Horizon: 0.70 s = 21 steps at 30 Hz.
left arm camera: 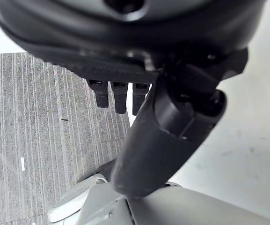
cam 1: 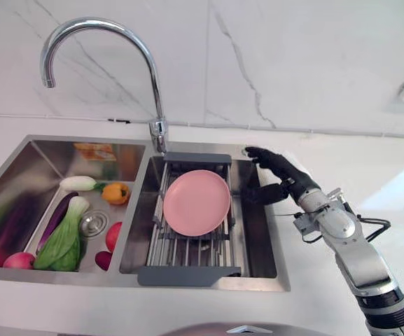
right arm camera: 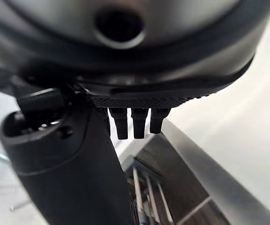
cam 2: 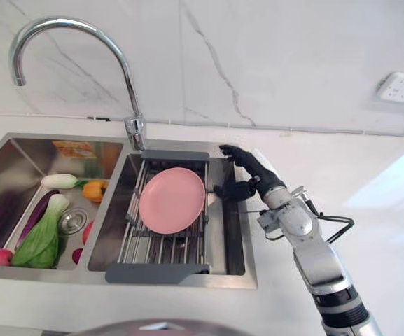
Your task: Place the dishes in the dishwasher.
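The double sink (cam 1: 272,280) is the reference. Its right basin carries a grey drying rack (cam 1: 187,269), and on the rack lies the pink plate (cam 1: 196,202), tilted, its face up and its rim resting on the wires near the rack's faucet end. The left basin holds vegetables: bok choy (cam 1: 65,241), a purple eggplant (cam 1: 56,215), an orange pepper (cam 1: 116,192).

The right hand (cam 1: 280,176) stands over the sink's right rim, fingers extended and relaxed, grasping nothing. The plate lies just beside it, toward the sink's centre and slightly lower; being round, it offers no long axis.

The left hand (left arm camera: 167,126), fingers straight and empty, hangs above grey floor, away from the sink. Judgement: the right hand is the nearer.
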Tool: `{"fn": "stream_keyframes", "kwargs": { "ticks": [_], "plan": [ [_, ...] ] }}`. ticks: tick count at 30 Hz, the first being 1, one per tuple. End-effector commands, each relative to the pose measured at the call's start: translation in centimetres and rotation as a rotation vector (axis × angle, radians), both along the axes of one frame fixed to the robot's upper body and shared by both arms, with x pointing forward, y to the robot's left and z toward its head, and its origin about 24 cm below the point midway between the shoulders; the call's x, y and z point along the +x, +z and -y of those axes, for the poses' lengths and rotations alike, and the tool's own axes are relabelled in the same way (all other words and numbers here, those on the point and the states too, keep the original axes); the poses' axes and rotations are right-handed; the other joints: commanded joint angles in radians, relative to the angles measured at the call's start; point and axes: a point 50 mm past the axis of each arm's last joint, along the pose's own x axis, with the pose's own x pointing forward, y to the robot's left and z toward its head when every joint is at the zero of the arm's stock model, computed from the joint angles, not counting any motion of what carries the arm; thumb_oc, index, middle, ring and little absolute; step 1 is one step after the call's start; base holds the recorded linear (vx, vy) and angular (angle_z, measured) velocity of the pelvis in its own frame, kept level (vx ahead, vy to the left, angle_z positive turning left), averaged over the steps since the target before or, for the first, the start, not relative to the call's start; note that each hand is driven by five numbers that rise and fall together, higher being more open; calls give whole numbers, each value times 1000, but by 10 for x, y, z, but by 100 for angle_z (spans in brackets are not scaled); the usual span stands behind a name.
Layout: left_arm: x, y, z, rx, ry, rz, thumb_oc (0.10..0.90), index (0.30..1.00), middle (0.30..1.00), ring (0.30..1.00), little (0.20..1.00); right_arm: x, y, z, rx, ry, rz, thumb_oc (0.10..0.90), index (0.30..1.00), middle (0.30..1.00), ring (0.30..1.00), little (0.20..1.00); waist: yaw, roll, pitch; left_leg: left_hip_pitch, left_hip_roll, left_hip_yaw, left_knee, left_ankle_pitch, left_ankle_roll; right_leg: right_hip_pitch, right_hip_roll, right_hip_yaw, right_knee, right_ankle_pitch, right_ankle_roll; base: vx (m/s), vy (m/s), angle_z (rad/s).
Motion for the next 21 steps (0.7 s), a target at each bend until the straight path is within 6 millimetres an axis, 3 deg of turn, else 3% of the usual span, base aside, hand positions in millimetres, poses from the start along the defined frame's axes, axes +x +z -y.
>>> {"fn": "stream_keyframes", "kwargs": {
  "ticks": [1,6,15,21],
  "plan": [
    [59,4,28,-76,-80,185,800,900,900,900,900,-3,51,-21,-135,174,206,800,900,900,900,900,-7,-51,-48,25,68,65,5,-6,-51,5,-139,-7,11,3,134,0,0,0],
    [61,5,27,-62,-96,196,800,900,900,900,900,-8,61,-39,-150,287,247,800,900,900,900,900,1,-51,-43,22,66,63,5,-2,-50,3,-142,-11,11,8,133,-19,6,0],
    [61,5,31,-75,-95,206,800,900,900,900,900,-12,81,-52,-190,356,353,800,900,900,900,900,10,-51,-39,15,63,62,5,3,-49,1,-148,-15,11,13,136,-20,12,0],
    [56,3,31,-78,-78,194,800,900,900,900,900,-12,79,-61,-224,416,333,800,900,900,900,900,20,-56,-38,13,61,56,5,4,-48,3,-150,-22,11,14,135,-5,3,0]
  ]
}}
